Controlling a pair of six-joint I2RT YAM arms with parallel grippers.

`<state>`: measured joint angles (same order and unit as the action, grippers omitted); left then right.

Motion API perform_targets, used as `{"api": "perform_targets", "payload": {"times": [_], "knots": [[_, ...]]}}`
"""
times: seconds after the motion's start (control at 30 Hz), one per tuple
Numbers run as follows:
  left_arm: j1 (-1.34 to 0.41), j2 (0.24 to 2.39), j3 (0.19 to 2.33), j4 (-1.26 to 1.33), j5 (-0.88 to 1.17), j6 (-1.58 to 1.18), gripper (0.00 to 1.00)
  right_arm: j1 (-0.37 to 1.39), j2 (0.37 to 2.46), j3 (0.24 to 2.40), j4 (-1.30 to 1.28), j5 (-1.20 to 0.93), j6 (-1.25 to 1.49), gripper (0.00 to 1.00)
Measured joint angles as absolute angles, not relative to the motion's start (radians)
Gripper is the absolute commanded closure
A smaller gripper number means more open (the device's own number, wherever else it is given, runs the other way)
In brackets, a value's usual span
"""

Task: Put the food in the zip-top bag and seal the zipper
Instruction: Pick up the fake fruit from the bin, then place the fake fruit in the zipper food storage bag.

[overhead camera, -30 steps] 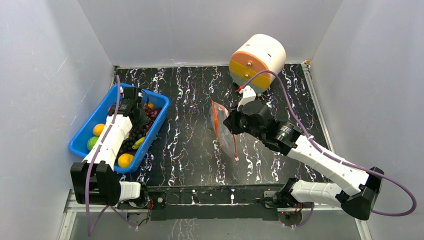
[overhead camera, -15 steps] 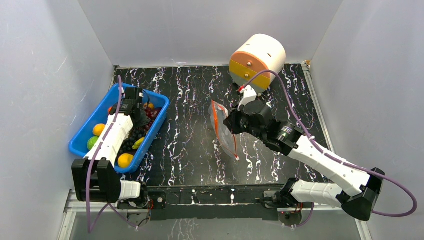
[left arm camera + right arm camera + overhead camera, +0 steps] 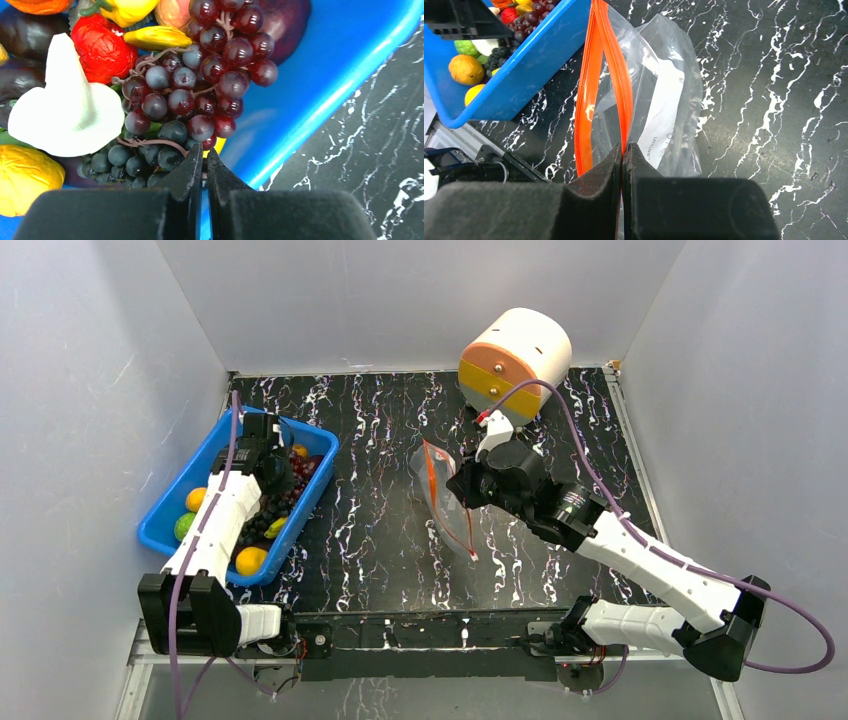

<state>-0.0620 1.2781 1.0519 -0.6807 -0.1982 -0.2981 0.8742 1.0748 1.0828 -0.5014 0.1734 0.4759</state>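
While the right claw (image 3: 623, 152) pinches the zip-top bag (image 3: 669, 100) by its zipper (image 3: 586, 100), the left claw (image 3: 202, 155) sits pressed together against the purple grapes (image 3: 200, 85) in the blue bin (image 3: 320, 85).

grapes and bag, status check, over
Left jaws shut on the grapes in the blue bin. Right jaws pinching the bag by its orange zipper, mouth open. Nothing between bin and bag.

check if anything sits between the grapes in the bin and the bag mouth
Nothing visible does: only table surface lies between the blue bin and the zip-top bag. The grapes must clear the bin's wall, and the mouth, pinched by the right gripper, gapes narrowly.
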Motion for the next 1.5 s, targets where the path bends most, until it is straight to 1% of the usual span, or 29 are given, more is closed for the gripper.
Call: {"api": "perform_targets", "payload": {"times": [0.17, 0.37, 0.53, 0.63, 0.73, 0.83, 0.93, 1.03, 1.17, 1.37, 1.5], "knots": [[-0.062, 1.230, 1.115, -0.724, -0.153, -0.289, 1.00, 0.874, 1.087, 1.117, -0.546, 0.223, 0.467, 1.00], [-0.062, 1.143, 1.245, -0.764, -0.139, -0.273, 1.00, 0.874, 1.087, 1.150, -0.576, 0.298, 0.433, 1.00], [-0.062, 1.067, 1.285, -0.768, -0.122, -0.267, 1.00, 0.874, 1.113, 1.192, -0.624, 0.355, 0.403, 1.00], [-0.062, 1.033, 1.305, -0.766, -0.059, -0.262, 1.00, 0.874, 1.157, 1.245, -0.643, 0.399, 0.392, 1.00], [-0.062, 0.992, 1.308, -0.751, 0.034, -0.265, 1.00, 0.874, 1.190, 1.230, -0.613, 0.425, 0.386, 1.00], [-0.062, 0.956, 1.309, -0.724, 0.134, -0.282, 1.00, 0.872, 1.236, 1.212, -0.567, 0.403, 0.395, 1.00], [-0.062, 0.925, 1.309, -0.690, 0.238, -0.319, 1.00, 0.870, 1.316, 1.205, -0.487, 0.335, 0.434, 1.00], [-0.062, 0.890, 1.265, -0.596, 0.371, -0.393, 1.00, 0.870, 1.367, 1.169, -0.391, 0.264, 0.493, 1.00], [-0.062, 0.840, 1.122, -0.444, 0.532, -0.521, 1.00, 0.869, 1.415, 1.123, -0.261, 0.205, 0.588, 1.00], [-0.062, 0.841, 1.009, -0.202, 0.693, -0.731, 1.00, 0.856, 1.483, 1.119, -0.129, 0.137, 0.715, 1.00], [-0.062, 0.839, 0.957, -0.031, 0.768, -0.860, 1.00, 0.853, 1.484, 1.116, -0.078, 0.103, 0.771, 1.00]]}}
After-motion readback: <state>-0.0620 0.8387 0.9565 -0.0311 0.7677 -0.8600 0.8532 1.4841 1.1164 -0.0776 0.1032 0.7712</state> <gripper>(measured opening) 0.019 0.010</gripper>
